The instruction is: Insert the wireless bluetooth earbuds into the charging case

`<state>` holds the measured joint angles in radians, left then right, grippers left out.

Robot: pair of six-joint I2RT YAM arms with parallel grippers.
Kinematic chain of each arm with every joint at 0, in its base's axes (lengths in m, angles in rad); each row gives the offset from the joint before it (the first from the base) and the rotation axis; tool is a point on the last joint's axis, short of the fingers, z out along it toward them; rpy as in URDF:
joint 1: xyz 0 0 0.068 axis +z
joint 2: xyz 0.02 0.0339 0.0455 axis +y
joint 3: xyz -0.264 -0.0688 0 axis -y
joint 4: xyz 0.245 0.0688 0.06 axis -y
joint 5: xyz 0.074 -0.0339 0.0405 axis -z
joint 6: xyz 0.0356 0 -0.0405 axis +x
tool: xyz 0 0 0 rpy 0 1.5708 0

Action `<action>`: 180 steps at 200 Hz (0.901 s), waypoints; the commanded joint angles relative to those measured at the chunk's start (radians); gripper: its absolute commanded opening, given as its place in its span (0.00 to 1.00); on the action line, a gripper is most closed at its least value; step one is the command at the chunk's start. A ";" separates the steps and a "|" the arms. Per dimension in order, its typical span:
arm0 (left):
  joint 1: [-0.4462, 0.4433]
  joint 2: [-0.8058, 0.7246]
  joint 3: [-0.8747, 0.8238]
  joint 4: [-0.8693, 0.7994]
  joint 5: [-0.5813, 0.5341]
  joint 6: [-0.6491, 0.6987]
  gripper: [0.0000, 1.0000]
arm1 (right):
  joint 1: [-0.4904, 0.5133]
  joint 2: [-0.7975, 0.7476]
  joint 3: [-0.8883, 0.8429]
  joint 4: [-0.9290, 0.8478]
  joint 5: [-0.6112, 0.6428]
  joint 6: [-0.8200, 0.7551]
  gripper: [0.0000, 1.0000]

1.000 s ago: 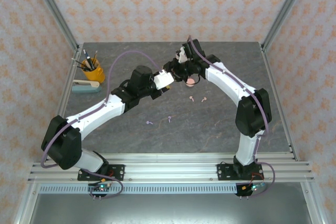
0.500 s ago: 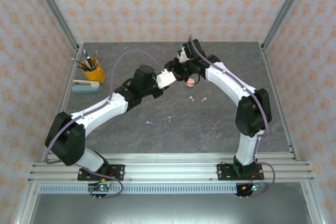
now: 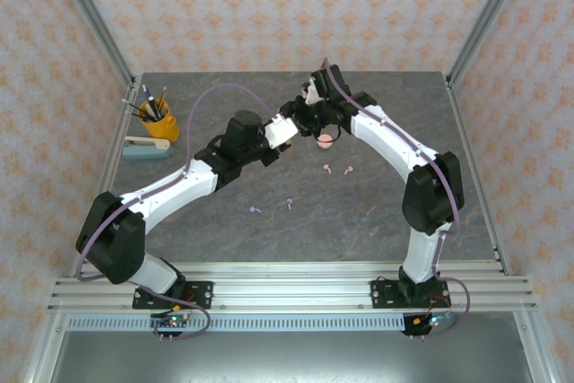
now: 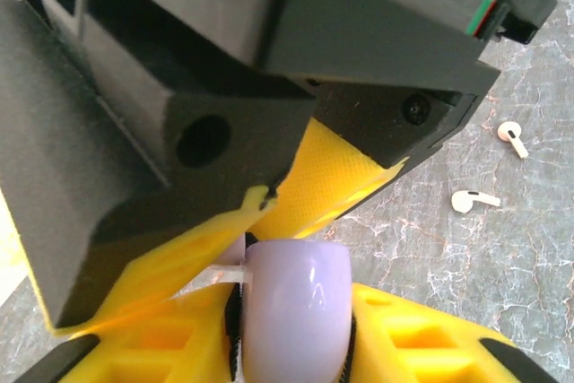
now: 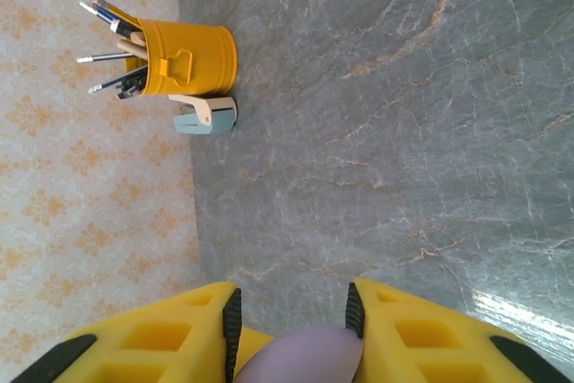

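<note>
at the back middle of the table (image 3: pixel 386 213), the left gripper (image 4: pixel 289 347) and right gripper (image 5: pixel 291 313) both have jaws pinching the same lilac case (image 4: pixel 291 298). pink earbuds (image 3: pixel 329 169) and purple earbuds (image 3: pixel 255 210) lie loose nearer the bases, and a pink case (image 3: pixel 327 138) sits just beside the grippers.

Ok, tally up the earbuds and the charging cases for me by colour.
Lilac earbuds: 2
Pink earbuds: 2
Lilac case: 1
Pink case: 1
Total: 6
</note>
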<state>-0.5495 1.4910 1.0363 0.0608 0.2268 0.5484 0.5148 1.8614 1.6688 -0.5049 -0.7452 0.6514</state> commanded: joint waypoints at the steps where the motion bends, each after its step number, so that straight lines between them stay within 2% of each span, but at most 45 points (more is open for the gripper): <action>1: 0.023 -0.003 -0.012 0.051 -0.048 -0.050 0.39 | 0.034 -0.072 0.039 0.005 -0.092 0.019 0.36; 128: 0.022 0.005 0.006 0.138 -0.080 -0.110 0.40 | 0.034 -0.088 0.000 -0.015 -0.064 0.001 0.36; 180: 0.022 -0.024 -0.028 0.146 -0.067 -0.117 0.28 | 0.034 -0.073 0.025 -0.029 -0.042 0.008 0.37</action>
<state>-0.5381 1.4948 1.0210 0.1429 0.2047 0.4576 0.5232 1.8183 1.6695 -0.4740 -0.7567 0.6689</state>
